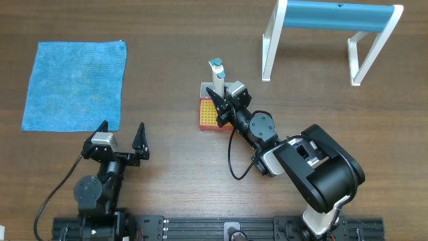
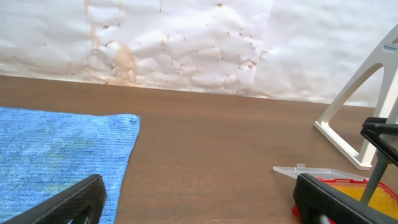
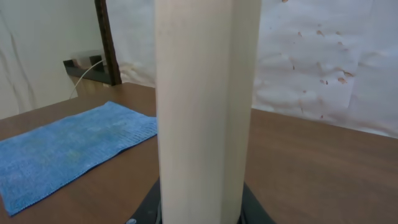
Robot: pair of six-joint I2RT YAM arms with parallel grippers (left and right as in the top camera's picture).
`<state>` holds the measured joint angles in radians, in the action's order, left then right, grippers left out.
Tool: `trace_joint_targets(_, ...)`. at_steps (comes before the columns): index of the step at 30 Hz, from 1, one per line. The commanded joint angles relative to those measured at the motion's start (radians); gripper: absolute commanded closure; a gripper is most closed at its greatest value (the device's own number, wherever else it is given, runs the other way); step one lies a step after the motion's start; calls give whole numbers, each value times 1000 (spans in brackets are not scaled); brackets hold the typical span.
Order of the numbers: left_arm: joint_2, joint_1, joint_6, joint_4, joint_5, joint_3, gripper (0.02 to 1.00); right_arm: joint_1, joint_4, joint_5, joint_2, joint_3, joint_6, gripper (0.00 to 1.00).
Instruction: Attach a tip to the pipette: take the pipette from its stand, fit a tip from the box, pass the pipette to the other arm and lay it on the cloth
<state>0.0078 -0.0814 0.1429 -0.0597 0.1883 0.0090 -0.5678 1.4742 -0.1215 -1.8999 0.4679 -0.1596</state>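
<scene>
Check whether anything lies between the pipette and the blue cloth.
Nothing visible does. The right gripper holds the pipette at the tip box; only open table lies between it and the cloth. The left gripper sits open near the cloth's corner.

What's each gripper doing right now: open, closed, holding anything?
Left gripper: open, holding nothing.
Right gripper: closed on the pipette.

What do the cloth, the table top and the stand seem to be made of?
The cloth: soft fabric, likely microfibre; matte, ribbed weave. The table top: wood or wood-look laminate; brown grain streaks, slight sheen. The stand: smooth hard plastic, possibly painted metal; even white legs, blue bar.
</scene>
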Motion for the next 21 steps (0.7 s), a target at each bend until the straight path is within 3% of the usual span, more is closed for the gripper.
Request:
trace_joint_targets(1,-4,4,9,-3,14,-3,45,-5,-44,6,-48,-46,7,919)
trace_joint_targets(21,-4,4,10,-3,14,-3,45,-2,-10,6,53,-31,7,919)
